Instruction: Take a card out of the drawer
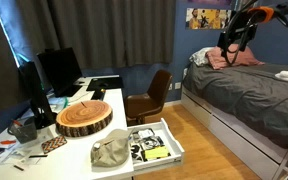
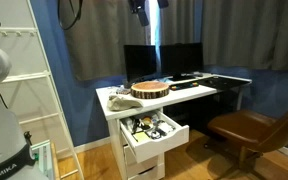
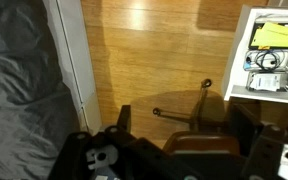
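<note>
The white drawer (image 1: pixel 174 143) stands pulled open under the desk and holds several small items, among them a flat yellow one (image 1: pixel 156 153). It also shows in an exterior view (image 2: pixel 180 133) and at the top right of the wrist view (image 3: pixel 239 55), with the yellow item (image 3: pixel 274 35) inside. I cannot pick out a single card. My gripper (image 1: pixel 229 42) hangs high over the floor, far from the drawer, and shows at the top of an exterior view (image 2: pixel 142 12). In the wrist view my gripper (image 3: pixel 184 115) is open and empty, high above the floor.
A brown swivel chair (image 1: pixel 149 100) stands on the wood floor beside the drawer and under my gripper (image 3: pixel 199 150). A round wood slab (image 1: pixel 84 118), monitors (image 1: pixel 59 70) and clutter are on the desk. The bed (image 1: pixel 244 95) is to one side.
</note>
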Tool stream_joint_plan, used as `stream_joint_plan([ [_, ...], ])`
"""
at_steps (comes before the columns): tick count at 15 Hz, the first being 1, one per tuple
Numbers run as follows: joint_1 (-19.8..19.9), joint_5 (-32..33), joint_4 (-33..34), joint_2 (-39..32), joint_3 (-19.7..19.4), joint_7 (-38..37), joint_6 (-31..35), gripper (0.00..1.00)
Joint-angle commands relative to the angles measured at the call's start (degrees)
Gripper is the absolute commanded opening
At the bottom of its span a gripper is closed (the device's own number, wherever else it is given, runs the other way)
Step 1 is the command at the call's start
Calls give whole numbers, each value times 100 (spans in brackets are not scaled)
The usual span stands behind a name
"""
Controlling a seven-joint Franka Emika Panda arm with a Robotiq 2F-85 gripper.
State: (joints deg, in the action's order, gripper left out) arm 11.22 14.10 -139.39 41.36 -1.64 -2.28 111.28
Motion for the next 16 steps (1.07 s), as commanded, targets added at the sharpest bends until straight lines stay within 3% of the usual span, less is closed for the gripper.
stream_joint_plan([
  [1,-94,54,14,-3,-67,-49,-25,100],
  [12,-94,54,14,-3,-67,-49,-25,100],
  [16,-139,33,253,-685,33,-239,401,100],
])
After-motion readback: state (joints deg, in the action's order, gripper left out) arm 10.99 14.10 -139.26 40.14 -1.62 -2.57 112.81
